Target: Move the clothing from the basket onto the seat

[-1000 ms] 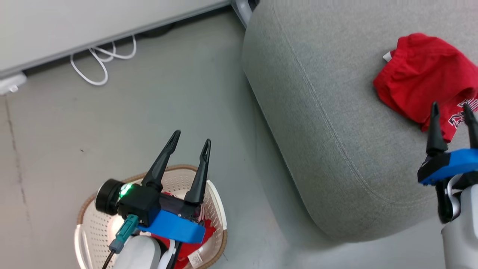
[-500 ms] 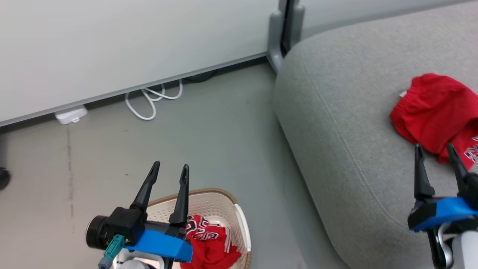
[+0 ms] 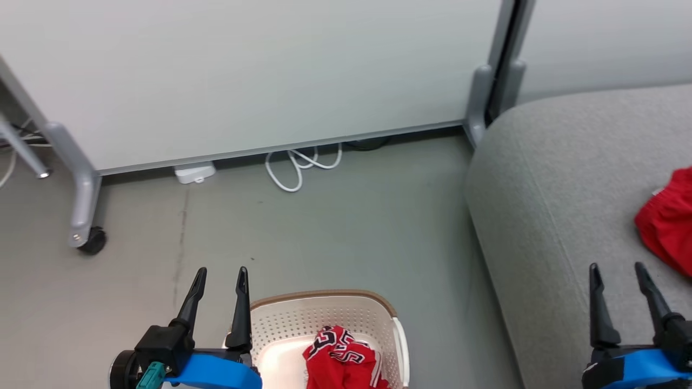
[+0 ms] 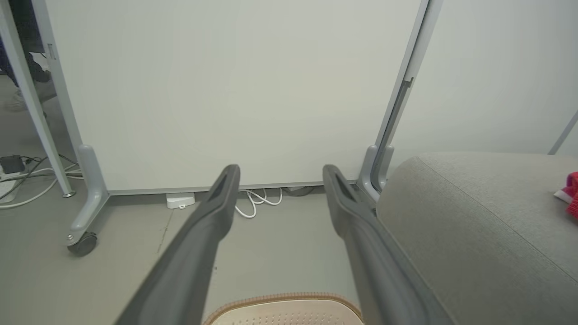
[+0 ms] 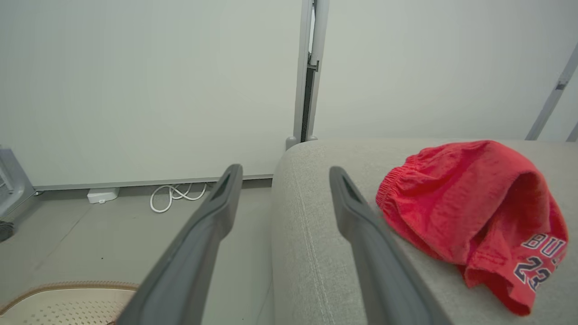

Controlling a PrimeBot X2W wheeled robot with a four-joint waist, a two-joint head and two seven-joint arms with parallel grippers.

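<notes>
One red garment with black-and-white lettering (image 3: 340,359) lies in the cream basket (image 3: 397,346) at the bottom of the head view; its brown rim (image 4: 280,300) shows low in the left wrist view. A second red garment (image 5: 469,212) rests on the grey seat (image 3: 551,216), seen at the right edge of the head view (image 3: 667,224). My left gripper (image 3: 220,273) is open and empty, just left of the basket. My right gripper (image 3: 617,267) hovers open and empty over the seat's front part, left of the garment there.
White partition panels (image 3: 259,70) on wheeled grey legs (image 3: 81,205) stand behind. A coiled white cable (image 3: 300,165) and a small white plug block (image 3: 193,173) lie on the grey floor at the panel's foot. More cables (image 4: 18,174) lie at far left.
The head camera has tilted up and swung, so the basket and seat slid down and right in view. Both grippers stay open and now sit lower in view.
</notes>
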